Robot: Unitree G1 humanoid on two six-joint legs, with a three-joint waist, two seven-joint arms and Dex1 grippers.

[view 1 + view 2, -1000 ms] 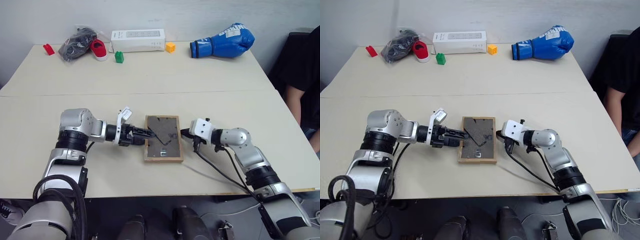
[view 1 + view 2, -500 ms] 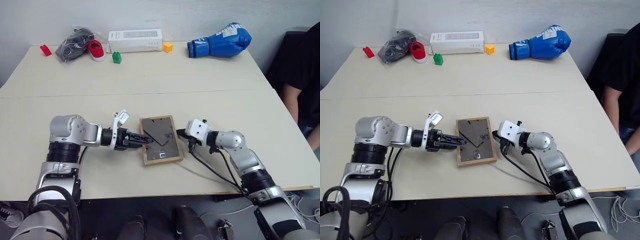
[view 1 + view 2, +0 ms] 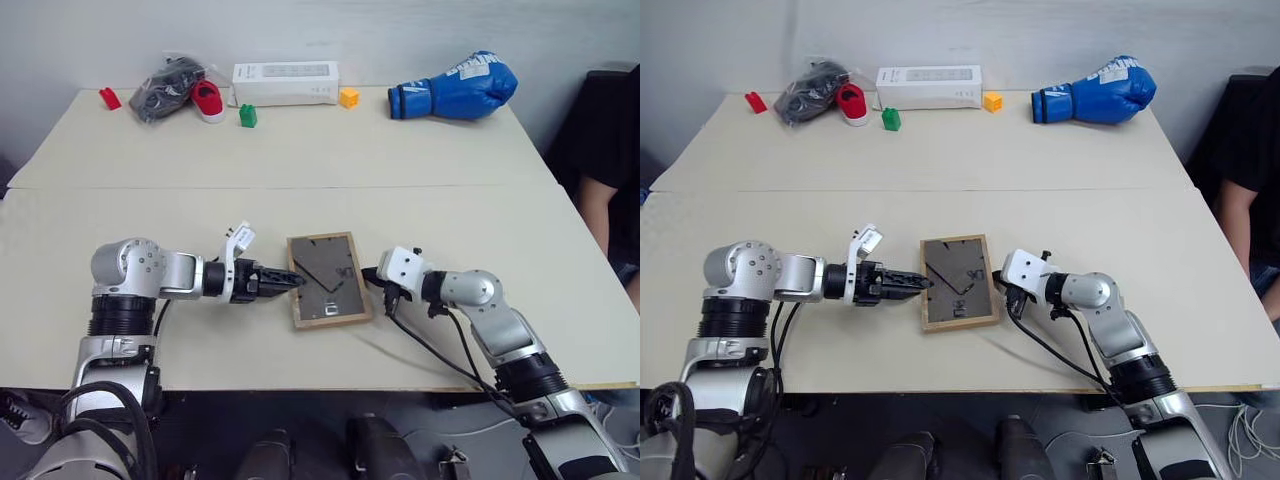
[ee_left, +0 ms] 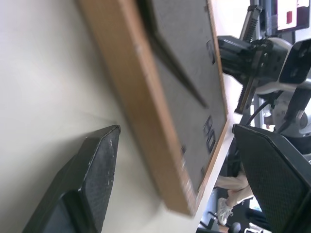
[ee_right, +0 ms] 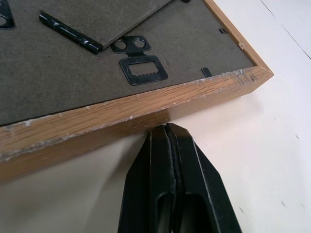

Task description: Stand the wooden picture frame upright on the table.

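The left tool [image 3: 290,280] stands wide, its black fingers [image 4: 92,179] straddling one long edge of the small light-wood picture frame [image 3: 328,278]. One finger is on the bench, the other above the dark grey back — a stance that looks meant for gripping and tipping. The right tool [image 5: 170,133] is pinched shut, empty, its tips against the opposite edge, probably as a stop. The frame lies face down, easel stand uppermost, near the front of the pale beige bench [image 3: 300,150] — not yet upright.
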